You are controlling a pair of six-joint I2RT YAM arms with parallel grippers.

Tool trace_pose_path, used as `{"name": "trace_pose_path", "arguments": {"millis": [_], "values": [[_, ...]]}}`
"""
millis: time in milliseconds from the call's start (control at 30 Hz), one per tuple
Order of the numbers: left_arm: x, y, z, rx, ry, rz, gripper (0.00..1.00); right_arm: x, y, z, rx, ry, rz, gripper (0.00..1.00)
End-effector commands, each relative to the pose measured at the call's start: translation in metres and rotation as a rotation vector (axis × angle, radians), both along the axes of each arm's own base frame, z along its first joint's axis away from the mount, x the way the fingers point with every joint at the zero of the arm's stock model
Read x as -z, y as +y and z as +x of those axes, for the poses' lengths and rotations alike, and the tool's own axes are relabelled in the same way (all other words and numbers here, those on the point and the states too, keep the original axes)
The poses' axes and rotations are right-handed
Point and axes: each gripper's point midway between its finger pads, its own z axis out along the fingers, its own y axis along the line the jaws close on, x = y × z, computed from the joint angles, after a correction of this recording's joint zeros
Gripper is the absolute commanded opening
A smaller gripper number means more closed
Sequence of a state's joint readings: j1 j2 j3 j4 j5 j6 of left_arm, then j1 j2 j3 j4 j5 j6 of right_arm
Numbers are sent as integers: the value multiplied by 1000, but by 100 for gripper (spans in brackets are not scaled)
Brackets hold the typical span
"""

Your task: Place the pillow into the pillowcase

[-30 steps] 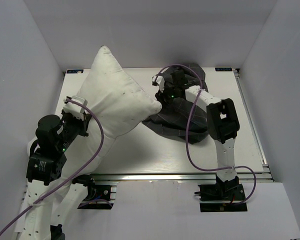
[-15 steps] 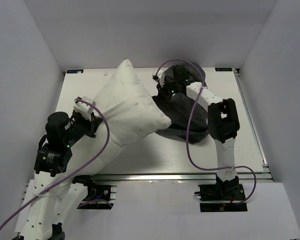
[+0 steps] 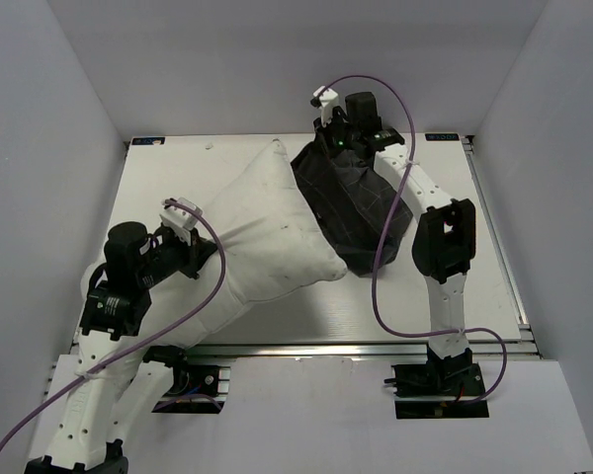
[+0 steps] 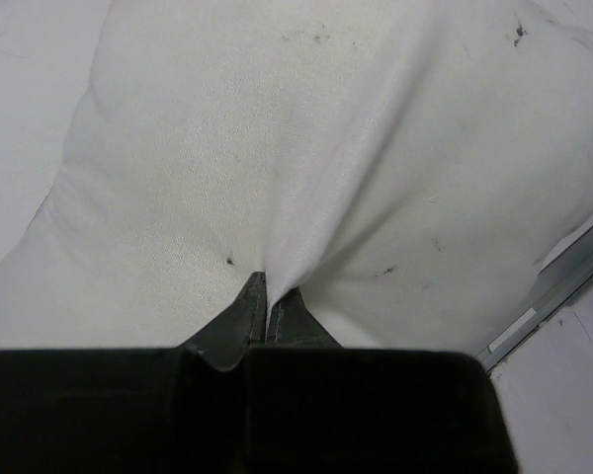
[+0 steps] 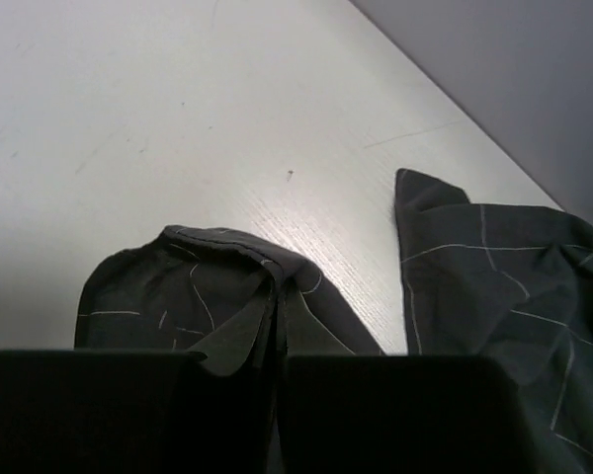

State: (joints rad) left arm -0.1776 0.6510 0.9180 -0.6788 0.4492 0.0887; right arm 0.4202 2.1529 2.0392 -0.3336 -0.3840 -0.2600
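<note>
The off-white pillow [image 3: 267, 227] lies tilted across the table's left half, one corner pointing at the pillowcase [image 3: 356, 202]. My left gripper [image 3: 210, 259] is shut on a pinched fold of the pillow's [image 4: 306, 148] near-left side; in the left wrist view the fabric runs up from between the gripper's [image 4: 267, 293] tips. The dark grid-patterned pillowcase hangs in a bunch from my right gripper [image 3: 338, 148], raised over the table's back middle. In the right wrist view that gripper [image 5: 279, 296] is shut on the pillowcase's hemmed edge [image 5: 178, 291]. Another part of the cloth [image 5: 504, 286] droops to the right.
The white table [image 3: 168, 168] has an aluminium rail [image 3: 326, 348] along its front edge and grey walls close on three sides. Purple cables loop over both arms. The pillowcase hangs beneath the raised right gripper.
My right gripper has shut on the pillowcase and lifted it up and towards the back. My left arm has carried the pillow rightward and lower, so its corner now reaches the pillowcase.
</note>
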Motion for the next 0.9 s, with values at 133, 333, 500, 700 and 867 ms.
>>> {"name": "trace_pose_path", "arguments": {"millis": [133, 333, 500, 700, 867], "values": [[9, -14, -5, 77, 6, -58, 0, -87, -10, 21, 135, -212, 68, 0], [15, -25, -2, 125, 26, -99, 0, -103, -10, 30, 174, -270, 78, 0], [25, -32, 8, 163, 62, -97, 0, -110, 10, 18, 145, -282, 93, 0], [48, -29, 23, 141, 129, -54, 0, -127, 26, 1, 118, -321, 120, 0], [62, -19, 37, 88, 166, 10, 0, -141, 20, -9, 110, -353, 121, 0]]}}
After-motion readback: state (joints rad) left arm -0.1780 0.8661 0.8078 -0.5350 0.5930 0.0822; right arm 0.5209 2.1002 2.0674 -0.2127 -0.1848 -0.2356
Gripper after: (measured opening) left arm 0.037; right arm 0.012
